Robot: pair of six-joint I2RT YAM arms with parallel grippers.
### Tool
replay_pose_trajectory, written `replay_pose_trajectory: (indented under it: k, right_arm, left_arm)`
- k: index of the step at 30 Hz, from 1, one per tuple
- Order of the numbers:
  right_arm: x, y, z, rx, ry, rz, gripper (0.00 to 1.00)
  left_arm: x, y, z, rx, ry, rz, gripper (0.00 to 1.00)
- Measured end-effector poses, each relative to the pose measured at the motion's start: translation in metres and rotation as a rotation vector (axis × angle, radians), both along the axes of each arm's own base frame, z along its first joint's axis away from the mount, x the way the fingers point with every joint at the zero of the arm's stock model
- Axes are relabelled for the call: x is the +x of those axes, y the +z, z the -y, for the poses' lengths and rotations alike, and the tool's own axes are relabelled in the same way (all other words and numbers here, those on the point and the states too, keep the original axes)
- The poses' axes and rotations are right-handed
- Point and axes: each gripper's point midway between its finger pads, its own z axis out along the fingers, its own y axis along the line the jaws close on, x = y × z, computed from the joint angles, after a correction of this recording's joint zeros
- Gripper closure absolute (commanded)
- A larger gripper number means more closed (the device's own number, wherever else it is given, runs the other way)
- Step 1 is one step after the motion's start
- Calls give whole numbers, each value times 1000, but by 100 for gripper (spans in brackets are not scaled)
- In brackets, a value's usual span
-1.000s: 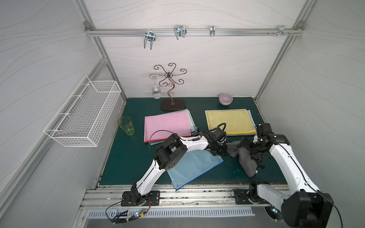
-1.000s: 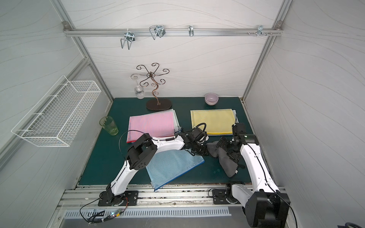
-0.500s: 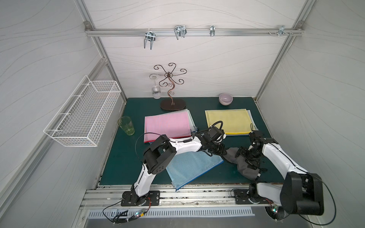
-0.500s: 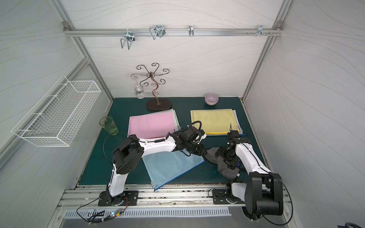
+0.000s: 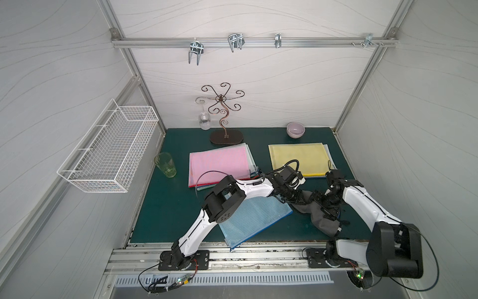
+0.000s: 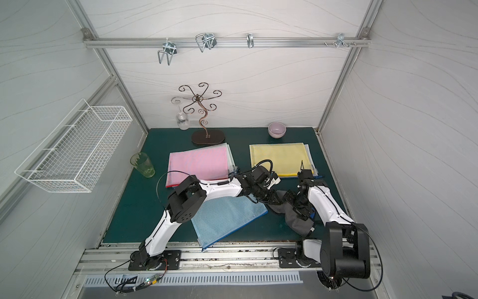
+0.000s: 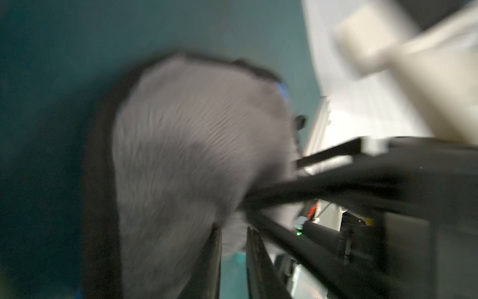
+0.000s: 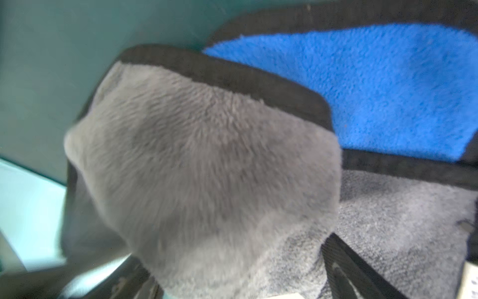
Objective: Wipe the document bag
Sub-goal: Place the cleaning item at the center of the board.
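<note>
Blue document bag (image 5: pixel 254 220) flat on bench (image 5: pixel 170 214), front centre; grey cloth (image 5: pixel 322 222) touching one corner. The left claw (image 5: pixel 290 199) is nearly shut and looks pinched on the cloth edge; the right claw (image 5: pixel 328 207) is spread wide, straddling the bunch. Best: right claw clears, drag cloth flat across bag, light pressure, don't shove bag.

White panel walls (image 5: pixel 258 77), aluminium frame (image 5: pixel 258 42), green tabletop (image 5: pixel 178 207).
</note>
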Motion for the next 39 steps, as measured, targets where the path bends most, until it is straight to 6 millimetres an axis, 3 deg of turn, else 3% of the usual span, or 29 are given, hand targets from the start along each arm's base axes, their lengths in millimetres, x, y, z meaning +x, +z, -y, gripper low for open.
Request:
replay_pose_trajectory:
  k: [2,12,21,25,29,33,36,38,39]
  right_arm:
    - [5,10,0,0,-9,26,6]
    - [26,75,10,-22,-52,204,7]
    - [37,104,7,-10,-37,269,15]
    - [47,102,-14,52,40,279,23]
    - [52,92,-45,106,152,260,36]
    - [56,76,-72,137,253,222,50]
    - [59,60,-98,171,339,181,67]
    - [64,46,-120,194,402,140,80]
    - [66,39,-128,203,422,126,80]
  left_arm:
    - [-1,-19,-6,39,6,-45,79]
    - [6,-20,-10,58,31,-81,77]
    - [10,-14,-18,63,53,-48,70]
    - [15,-2,-38,83,99,-16,65]
    - [35,32,-64,69,173,45,60]
    - [56,57,-88,51,244,94,62]
    - [60,51,-111,89,293,100,66]
    - [50,35,-129,147,308,79,73]
    - [43,26,-136,176,312,61,76]
